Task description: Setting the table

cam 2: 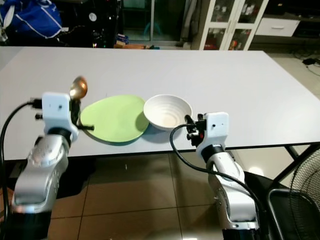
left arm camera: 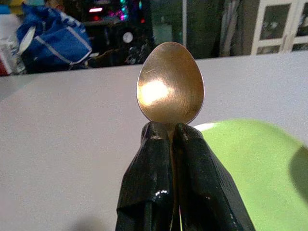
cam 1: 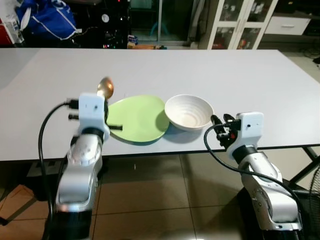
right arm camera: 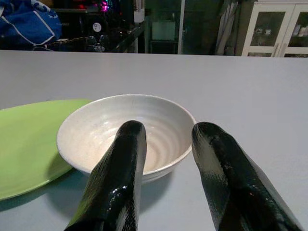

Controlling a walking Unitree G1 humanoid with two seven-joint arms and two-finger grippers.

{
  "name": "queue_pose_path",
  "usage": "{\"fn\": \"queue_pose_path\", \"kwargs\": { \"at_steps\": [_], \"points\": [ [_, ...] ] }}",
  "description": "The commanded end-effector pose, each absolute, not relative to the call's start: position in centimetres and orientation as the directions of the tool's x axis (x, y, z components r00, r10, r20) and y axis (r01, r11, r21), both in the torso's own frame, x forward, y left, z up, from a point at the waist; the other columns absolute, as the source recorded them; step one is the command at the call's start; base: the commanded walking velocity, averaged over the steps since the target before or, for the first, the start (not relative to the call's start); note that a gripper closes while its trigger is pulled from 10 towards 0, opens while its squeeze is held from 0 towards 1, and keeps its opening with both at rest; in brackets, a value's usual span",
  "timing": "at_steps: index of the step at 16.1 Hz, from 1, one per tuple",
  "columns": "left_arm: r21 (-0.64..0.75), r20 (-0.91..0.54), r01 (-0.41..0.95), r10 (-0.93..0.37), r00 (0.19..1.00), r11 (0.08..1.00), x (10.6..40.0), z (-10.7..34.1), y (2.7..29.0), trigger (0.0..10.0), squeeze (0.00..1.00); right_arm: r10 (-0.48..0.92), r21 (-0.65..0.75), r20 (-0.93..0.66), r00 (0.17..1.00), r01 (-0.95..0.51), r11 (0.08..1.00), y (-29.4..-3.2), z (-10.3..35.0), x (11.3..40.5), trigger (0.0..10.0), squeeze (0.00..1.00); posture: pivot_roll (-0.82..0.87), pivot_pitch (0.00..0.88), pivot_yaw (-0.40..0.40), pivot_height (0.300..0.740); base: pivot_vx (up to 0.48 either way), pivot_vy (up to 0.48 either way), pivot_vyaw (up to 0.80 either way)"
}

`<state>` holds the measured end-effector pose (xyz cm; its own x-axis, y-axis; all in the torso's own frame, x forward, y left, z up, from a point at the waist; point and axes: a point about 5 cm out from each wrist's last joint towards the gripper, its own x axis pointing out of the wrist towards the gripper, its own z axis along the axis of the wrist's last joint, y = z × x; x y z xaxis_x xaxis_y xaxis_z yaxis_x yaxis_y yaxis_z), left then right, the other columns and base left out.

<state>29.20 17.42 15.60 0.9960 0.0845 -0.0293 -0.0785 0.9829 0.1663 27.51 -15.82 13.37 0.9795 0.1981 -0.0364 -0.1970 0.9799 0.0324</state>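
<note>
A green plate (cam 1: 140,117) lies near the front edge of the white table (cam 1: 250,85), with a white ribbed bowl (cam 1: 189,111) touching its right side. My left gripper (left arm camera: 172,132) is shut on a golden spoon (left arm camera: 170,84), holding it bowl-end up just left of the plate; the spoon (cam 1: 105,88) rises above the wrist. My right gripper (right arm camera: 163,132) stands open just off the near right side of the bowl (right arm camera: 127,130), with nothing between its fingers. The right gripper (cam 1: 220,122) hovers at the table's front edge.
Beyond the table are a blue bag (cam 1: 47,19), dark electronics and white glass-door cabinets (cam 1: 240,22). A fan (cam 2: 295,200) stands on the tiled floor at lower right. The table surface behind and beside the dishes is bare.
</note>
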Motion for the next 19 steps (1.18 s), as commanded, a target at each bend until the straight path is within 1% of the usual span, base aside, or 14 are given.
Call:
{"fn": "queue_pose_path", "kwargs": {
  "at_steps": [1, 4, 6, 7, 9, 11, 13, 15, 17, 19],
  "points": [
    [0.194, -0.004, -0.105, 0.108, 0.994, 0.975, 28.9, 16.1, 17.3, 10.0, 0.00, 0.201, 0.029, -0.032, 0.979, -0.200, 0.979, -16.0, 13.7, 27.3, 10.0, 0.00, 0.04, 0.000, -0.021, 0.740, 0.000, 0.000, 0.00],
    [0.210, 0.018, -0.104, 0.103, 0.995, 0.972, 28.3, 16.5, 17.1, 10.0, 0.00, 0.209, 0.030, -0.036, 0.977, -0.208, 0.978, -15.9, 13.5, 27.0, 10.0, 0.00, 0.04, 0.000, -0.018, 0.740, 0.000, 0.000, 0.00],
    [0.254, 0.068, -0.059, 0.043, 0.997, 0.965, 28.2, 17.3, 16.6, 10.0, 0.00, 0.238, 0.027, -0.039, 0.970, -0.237, 0.971, -15.4, 13.5, 26.7, 10.0, 0.00, 0.04, 0.000, -0.018, 0.740, 0.000, 0.000, 0.00],
    [0.267, 0.086, -0.039, 0.016, 0.996, 0.963, 28.1, 17.6, 16.3, 10.0, 0.00, 0.241, 0.032, -0.038, 0.970, -0.240, 0.970, -15.3, 13.5, 26.7, 10.0, 0.00, 0.04, 0.000, -0.019, 0.740, 0.000, 0.000, 0.69],
    [0.278, 0.108, 0.018, -0.050, 0.993, 0.960, 27.9, 18.2, 15.6, 10.0, 0.00, 0.250, 0.041, -0.026, 0.968, -0.248, 0.968, -15.1, 13.6, 26.6, 10.0, 0.00, 0.04, 0.000, -0.014, 0.740, 0.266, 0.000, 0.80],
    [0.284, 0.102, 0.051, -0.084, 0.991, 0.957, 27.7, 18.1, 15.4, 10.0, 0.00, 0.244, 0.048, -0.013, 0.970, -0.243, 0.969, -15.0, 13.7, 26.5, 10.0, 0.00, 0.04, 0.000, -0.010, 0.740, 0.296, 0.000, 0.80],
    [0.288, 0.092, 0.065, -0.095, 0.991, 0.956, 27.6, 17.9, 15.4, 10.0, 0.00, 0.210, 0.077, -0.007, 0.978, -0.209, 0.975, -15.4, 13.7, 26.5, 10.0, 0.00, 0.04, 0.000, -0.010, 0.740, 0.309, 0.000, 0.00],
    [0.292, 0.077, 0.096, -0.124, 0.989, 0.951, 27.7, 17.8, 15.3, 10.0, 0.00, 0.170, 0.073, 0.012, 0.985, -0.170, 0.983, -15.9, 14.0, 26.6, 10.0, 0.00, 0.05, 0.000, -0.006, 0.740, 0.313, 0.000, 0.00],
    [0.302, 0.064, 0.134, -0.160, 0.985, 0.944, 27.9, 17.7, 15.1, 10.0, 0.00, 0.150, 0.074, 0.043, 0.988, -0.153, 0.985, -16.1, 14.6, 26.8, 10.0, 0.00, 0.04, 0.000, 0.001, 0.740, 0.330, 0.000, 0.00],
    [0.299, 0.061, 0.143, -0.168, 0.984, 0.943, 28.0, 17.7, 15.0, 10.0, 0.00, 0.144, 0.075, 0.053, 0.988, -0.148, 0.986, -16.1, 14.8, 26.9, 10.0, 0.00, 0.04, 0.000, 0.005, 0.740, 0.332, 0.000, 0.00]
  ]
}}
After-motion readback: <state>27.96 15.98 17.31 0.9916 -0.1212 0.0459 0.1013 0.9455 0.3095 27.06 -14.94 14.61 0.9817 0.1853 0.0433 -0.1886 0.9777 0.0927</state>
